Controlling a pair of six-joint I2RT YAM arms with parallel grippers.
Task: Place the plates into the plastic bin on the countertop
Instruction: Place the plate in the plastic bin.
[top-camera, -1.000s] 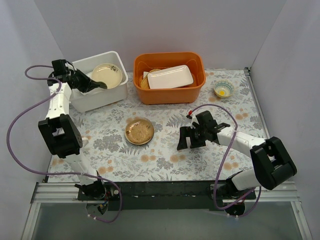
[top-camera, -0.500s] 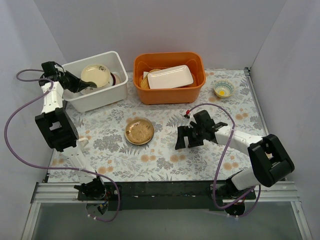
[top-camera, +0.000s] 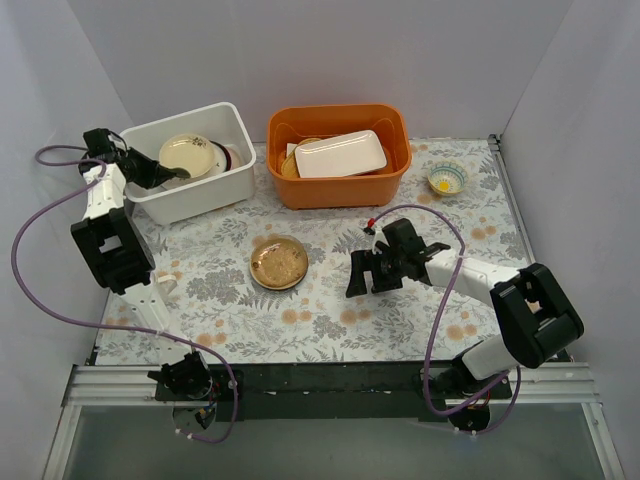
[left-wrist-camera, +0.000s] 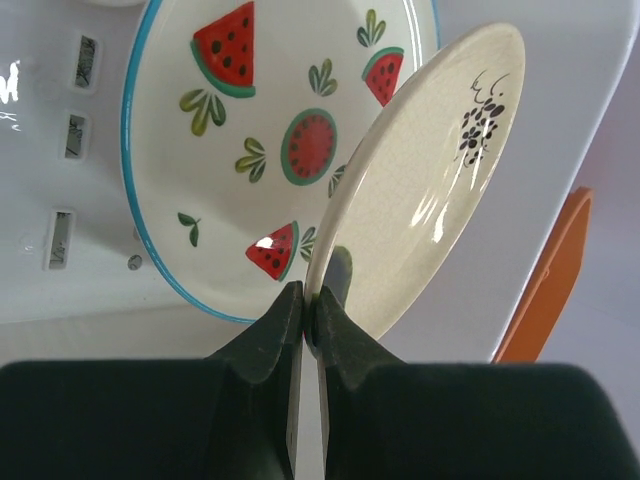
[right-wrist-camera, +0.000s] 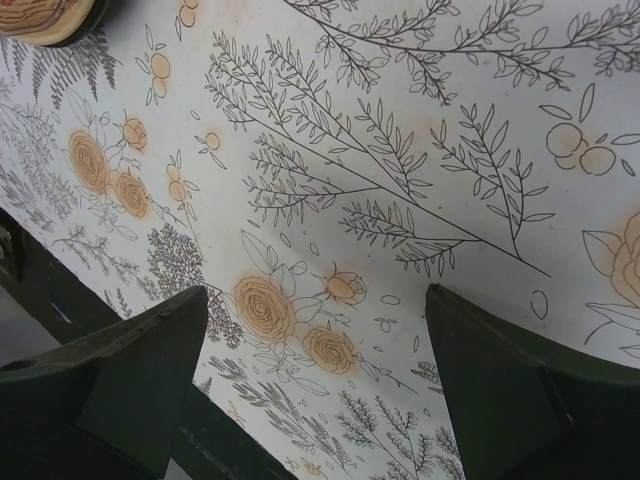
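My left gripper (top-camera: 172, 175) is shut on the rim of a cream plate (top-camera: 187, 154) with a dark sprig mark and holds it tilted inside the white plastic bin (top-camera: 225, 184). In the left wrist view the cream plate (left-wrist-camera: 430, 190) stands on edge between my closed fingers (left-wrist-camera: 345, 345), in front of a white watermelon-print plate (left-wrist-camera: 240, 150) resting in the bin (left-wrist-camera: 60, 150). An amber-brown plate (top-camera: 278, 262) lies on the countertop (top-camera: 330, 320) at the centre. My right gripper (top-camera: 363, 276) is open and empty, low over the countertop to the right of that plate, whose edge shows in the right wrist view (right-wrist-camera: 45, 18).
An orange tub (top-camera: 338, 185) at the back centre holds a white rectangular dish (top-camera: 340, 154) on other plates. A small yellow-centred bowl (top-camera: 447, 179) stands at the back right. Grey walls close in left, back and right.
My left gripper has drawn back left and lowered the cream plate into the white bin. My right gripper has shifted slightly left toward the amber-brown plate, still open.
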